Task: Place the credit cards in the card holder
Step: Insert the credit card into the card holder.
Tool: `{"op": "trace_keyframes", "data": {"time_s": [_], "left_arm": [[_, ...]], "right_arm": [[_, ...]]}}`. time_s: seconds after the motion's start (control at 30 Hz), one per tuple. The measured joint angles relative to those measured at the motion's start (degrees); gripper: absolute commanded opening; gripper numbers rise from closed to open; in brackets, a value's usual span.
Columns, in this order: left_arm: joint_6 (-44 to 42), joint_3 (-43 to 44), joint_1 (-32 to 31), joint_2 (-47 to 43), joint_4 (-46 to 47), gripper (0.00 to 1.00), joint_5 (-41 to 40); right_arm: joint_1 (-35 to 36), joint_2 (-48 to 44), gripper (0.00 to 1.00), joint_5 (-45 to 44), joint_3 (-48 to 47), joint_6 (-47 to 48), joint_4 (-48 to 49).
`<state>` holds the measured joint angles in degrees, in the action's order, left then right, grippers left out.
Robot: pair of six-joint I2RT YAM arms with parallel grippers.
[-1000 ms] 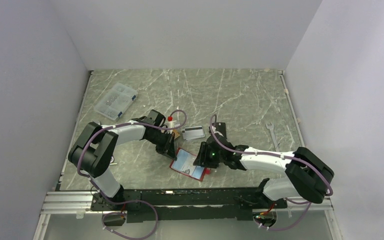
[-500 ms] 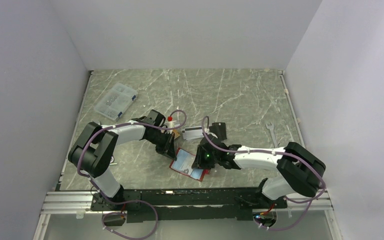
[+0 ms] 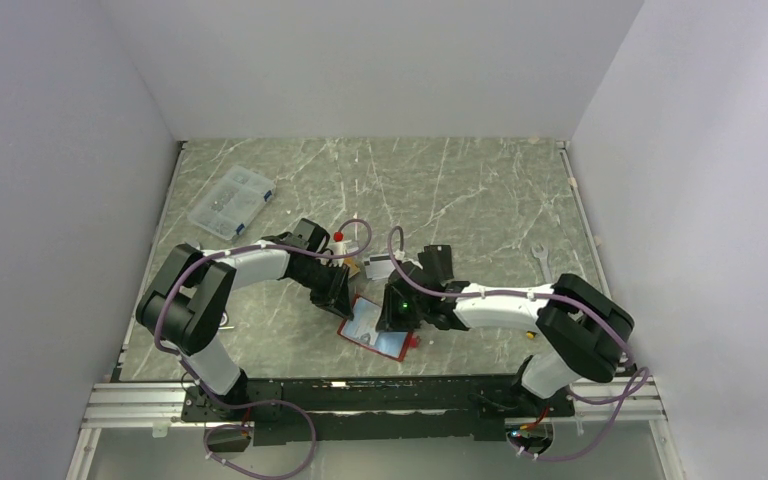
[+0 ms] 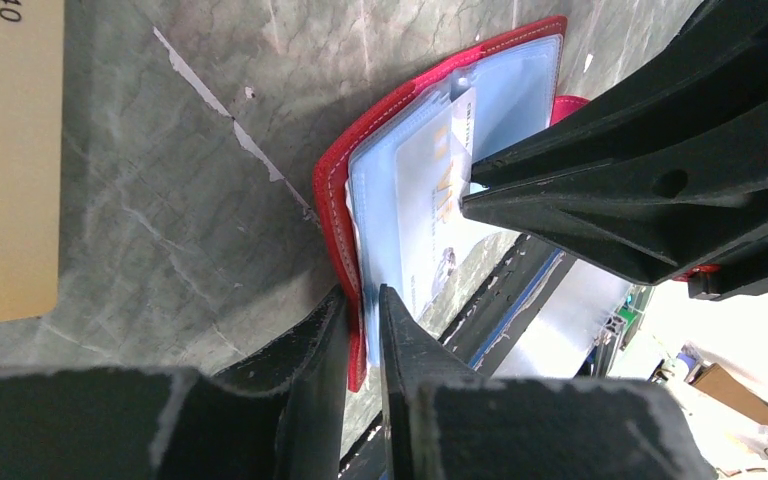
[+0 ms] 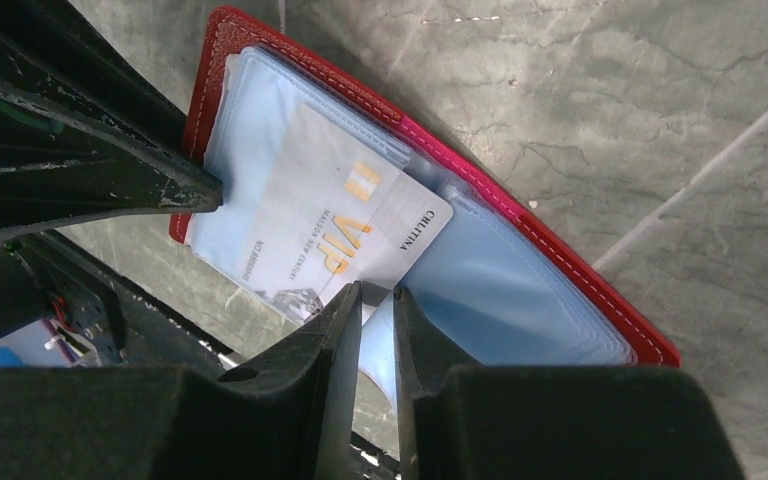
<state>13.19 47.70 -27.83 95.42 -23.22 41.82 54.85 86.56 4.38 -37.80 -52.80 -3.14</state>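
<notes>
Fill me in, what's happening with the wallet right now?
The card holder lies open on the table. The left pincer is nipping its red edge to steady it, while the right pincer grips a silver VIP card that sits partly inside a clear pocket, one corner still sticking out. A gold card lies loose on the table nearby.

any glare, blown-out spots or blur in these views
Left wrist: lower right corner beyond the table edge is blown out white; card holder sharp, near gripper fingers soft. Right wrist: evenly lit, print on the silver card readable. Top external: even, shadowless light, small details too tiny.
</notes>
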Motion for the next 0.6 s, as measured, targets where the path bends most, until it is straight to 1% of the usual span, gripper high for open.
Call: {"op": "trace_keyframes", "data": {"time_s": [0.17,0.27,0.4,0.5,0.6], "left_arm": [[-0.02,0.00,0.00,0.00,0.00,0.26,0.00],[-0.07,0.00,0.00,0.00,0.00,0.32,0.00],[-0.22,-0.02,-0.07,0.00,0.00,0.34,0.00],[-0.22,0.00,-0.11,0.00,0.00,0.34,0.07],[-0.22,0.00,-0.11,0.00,-0.02,0.34,0.33]], "right_arm": [[0.00,1.09,0.21,0.00,-1.44,1.81,-0.37],[0.00,1.95,0.22,0.02,-2.47,2.86,-0.24],[0.00,3.06,0.24,0.39,-3.19,4.02,1.20],[0.00,3.61,0.29,0.76,-3.41,4.72,2.89],[0.00,3.54,0.36,1.38,-3.37,5.18,5.05]]}}
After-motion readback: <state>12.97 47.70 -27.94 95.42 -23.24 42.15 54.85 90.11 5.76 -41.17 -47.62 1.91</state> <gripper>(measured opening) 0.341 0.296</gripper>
